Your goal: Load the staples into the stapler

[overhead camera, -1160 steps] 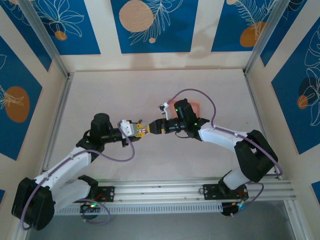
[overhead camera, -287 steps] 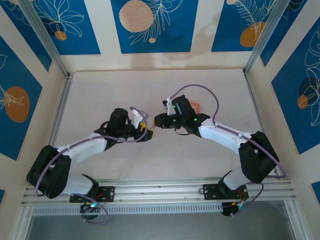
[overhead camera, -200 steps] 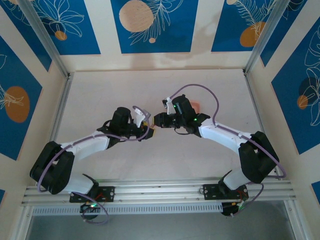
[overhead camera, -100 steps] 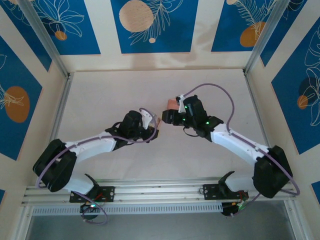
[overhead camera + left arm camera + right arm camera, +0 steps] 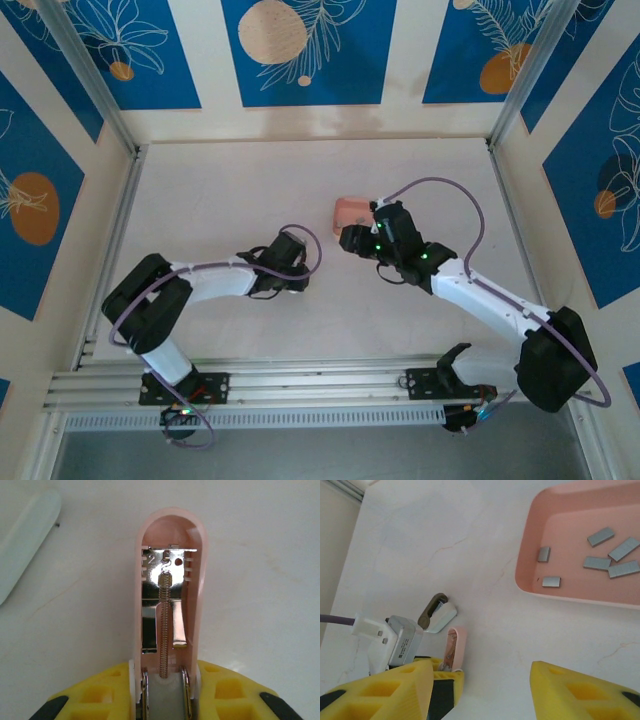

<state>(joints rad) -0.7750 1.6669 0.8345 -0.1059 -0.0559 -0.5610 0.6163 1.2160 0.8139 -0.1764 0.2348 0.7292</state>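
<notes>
My left gripper (image 5: pixel 162 680) is shut on a small pink stapler (image 5: pixel 170 580), swung open so its spring and metal channel show. In the right wrist view that pink stapler (image 5: pixel 456 645) stands on the table in the left gripper (image 5: pixel 447 677). Several grey staples (image 5: pixel 596 563) lie in the shallow pink tray (image 5: pixel 570 530). My right gripper (image 5: pixel 480 680) hangs open above the table between stapler and tray, holding nothing. From above, the left gripper (image 5: pixel 296 280) sits low on the table and the right gripper (image 5: pixel 347 238) is just near of the tray (image 5: pixel 350 208).
A second stapler, white with a brown top (image 5: pixel 436 614), lies on the table just beyond the pink one; its pale body (image 5: pixel 20 545) shows at the left wrist view's upper left. Patterned walls and metal rails (image 5: pixel 110 250) bound the table.
The left arm has swung inward and lowered the pink stapler to the table. The right gripper has drawn back off the tray towards the right, uncovering it.
</notes>
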